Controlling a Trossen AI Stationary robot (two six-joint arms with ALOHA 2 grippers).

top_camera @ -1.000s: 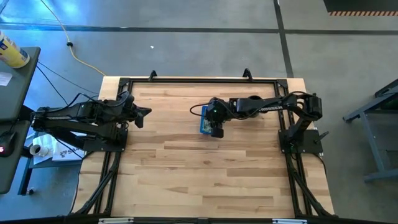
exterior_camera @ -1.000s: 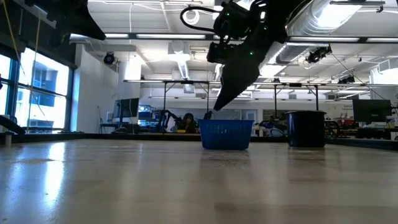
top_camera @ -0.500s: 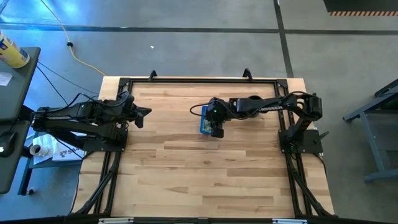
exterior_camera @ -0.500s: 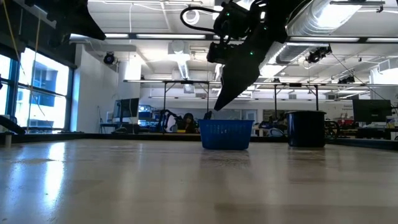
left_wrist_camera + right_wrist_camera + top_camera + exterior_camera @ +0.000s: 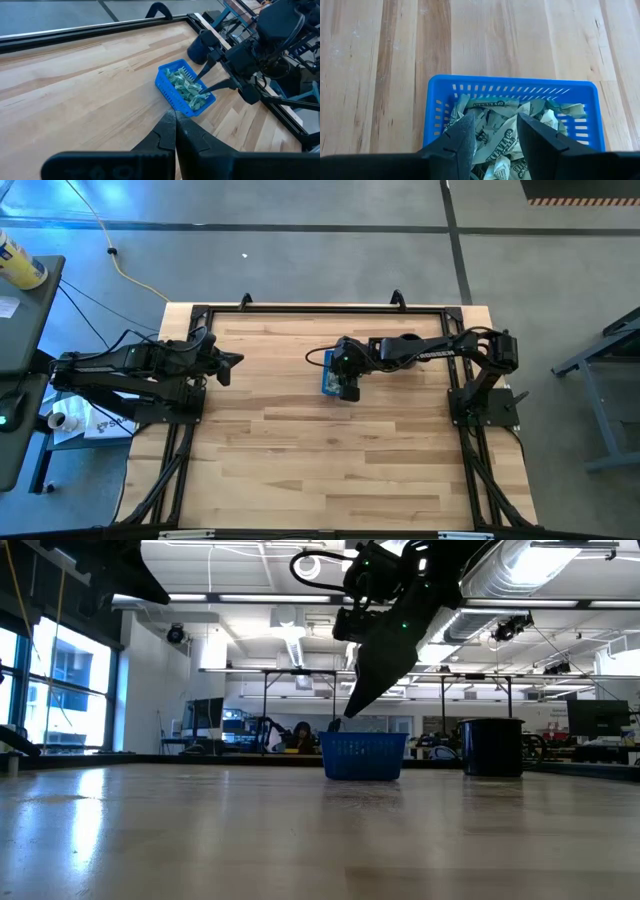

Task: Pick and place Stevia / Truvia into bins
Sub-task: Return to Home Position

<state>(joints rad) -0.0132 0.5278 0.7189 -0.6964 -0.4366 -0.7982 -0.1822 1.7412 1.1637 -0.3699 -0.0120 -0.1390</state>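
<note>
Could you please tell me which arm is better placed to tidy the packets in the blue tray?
Right. The right claw hangs open directly over the blue tray and the packets heaped in it. The left claw is shut near the table's left edge, well away.

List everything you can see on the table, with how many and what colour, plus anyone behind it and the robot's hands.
Table: one, light wood, under both arms.
Tray: one, blue, slotted walls, near the middle of the table.
Sweetener packets: many, too piled to count, pale green and white, inside the tray.
Mug: one, dark, on the table, apart from the tray.
Person: one, far off in the room behind the table.
Right hand: one, dark, fingers open, just above the packets in the tray.
Left hand: one, dark, fingers shut on nothing, at the table's left edge.
</note>
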